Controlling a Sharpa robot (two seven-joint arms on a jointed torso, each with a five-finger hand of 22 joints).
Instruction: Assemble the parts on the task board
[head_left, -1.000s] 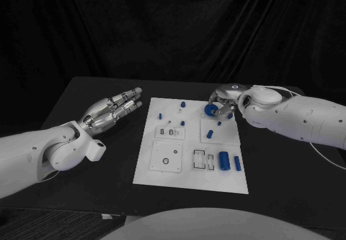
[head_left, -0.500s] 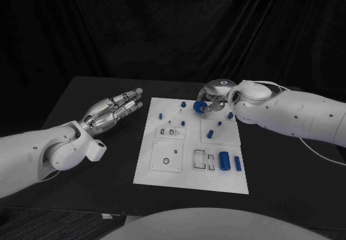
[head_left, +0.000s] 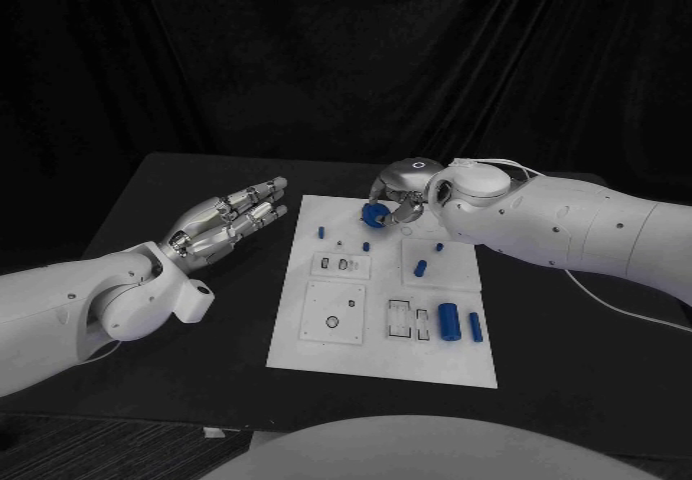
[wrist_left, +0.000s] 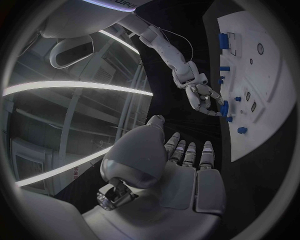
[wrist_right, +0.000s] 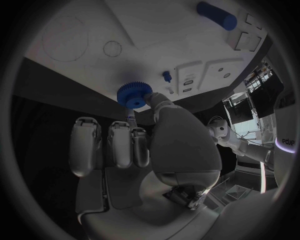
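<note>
The white task board (head_left: 332, 350) lies in the middle of the black table. My right hand (head_left: 400, 193) hovers over the board's far edge, near its middle, and pinches a blue gear (head_left: 375, 215) between thumb and finger. The right wrist view shows the gear (wrist_right: 133, 94) at the fingertips, above the board (wrist_right: 81, 30). My left hand (head_left: 224, 222) floats left of the board, fingers apart and stretched out, holding nothing. The left wrist view shows that hand (wrist_left: 181, 165) with the right hand (wrist_left: 203, 97) and the gear (wrist_left: 224, 107) beyond it.
Small blue pegs (head_left: 365, 246) (head_left: 420, 267) stand on the board's far half. Two blue cylinders (head_left: 449, 321) (head_left: 475, 326) lie near its right edge. White inset plates (head_left: 335, 312) with holes and slots sit on the near half. Bare table (head_left: 577, 340) surrounds the board.
My right hand has carried the blue gear leftward, from the board's far right side to near the middle of its far edge. The left hand has stayed put.
</note>
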